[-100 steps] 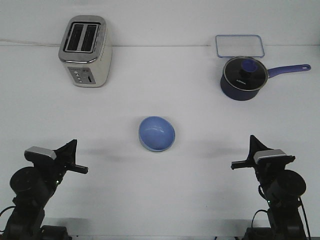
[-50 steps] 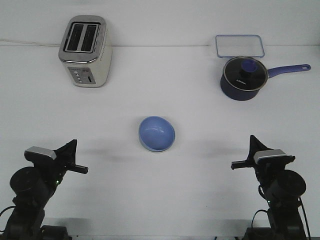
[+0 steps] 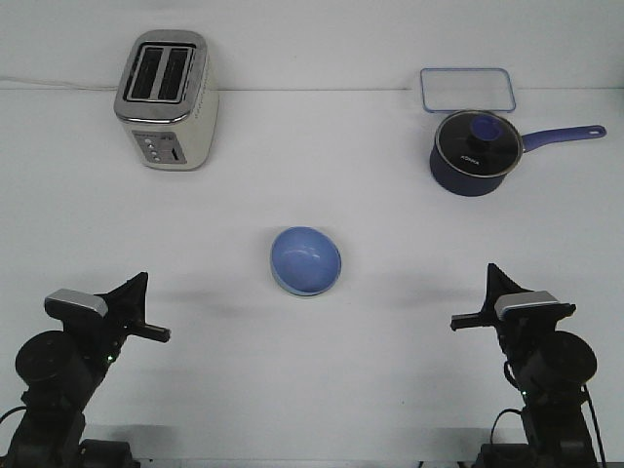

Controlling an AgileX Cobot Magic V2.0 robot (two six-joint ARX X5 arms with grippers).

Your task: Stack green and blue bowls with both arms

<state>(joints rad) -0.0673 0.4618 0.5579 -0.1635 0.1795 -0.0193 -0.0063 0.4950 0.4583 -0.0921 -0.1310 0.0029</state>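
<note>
1 view only is being supplied, the front view. It is showing the blue bowl [image 3: 306,260] sitting near the middle of the white desk [image 3: 312,175], with a pale greenish edge peeking out along its lower rim; that edge is suggesting the green bowl is nested beneath it, though this cannot be confirmed from here. The toaster [image 3: 166,97] is standing at the far left, the dark saucepan [image 3: 475,151] and a clear container [image 3: 467,90] at the far right, all well apart from the bowl.

Risk, as judged: if the stack is sitting unevenly, any further contact is likely to tip or slide it, since both bowls are smooth.

The left tool [image 3: 146,312] is held well above the desk at the near left, the right tool [image 3: 478,304] at the near right. Both are touching nothing and holding nothing. Each is seen side-on, so how wide either is standing cannot be told.
</note>
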